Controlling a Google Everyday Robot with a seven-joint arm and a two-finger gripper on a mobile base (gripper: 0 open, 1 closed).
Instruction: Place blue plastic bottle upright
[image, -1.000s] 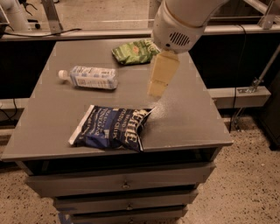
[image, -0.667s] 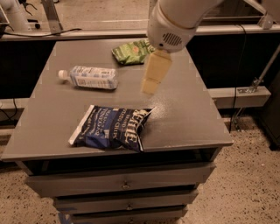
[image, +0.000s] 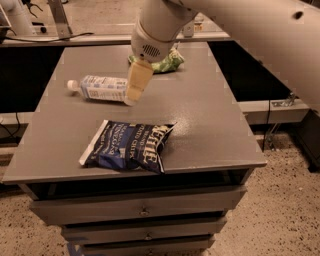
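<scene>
— Grey metal table (image: 210, 125), drawers (image: 145, 212) under it. What's on top?
— Dark blue chip bag (image: 127, 146) lying flat near the front edge, left of centre. Green snack bag (image: 170, 61) at the back, partly hidden behind the arm (image: 155, 30). Blue plastic bottle (image: 102, 88) on the left side, between those two in depth, apart from both.
— Anything in the bottle's way?
— Only the gripper (image: 133, 94). It hangs tilted down from the arm's white wrist, tip over the bottle's base end, hiding that end. Touching or not: can't judge.
— Gripper state?
— Shows as one beige slab. How wide it stands doesn't show, and whether it has hold of the bottle is unclear.
— Bottle orientation?
— On its side on the table. Long axis runs roughly left-right across the view. White cap (image: 73, 85) points at the table's left edge; base end is toward the centre, slightly nearer the camera. Label faces up.
</scene>
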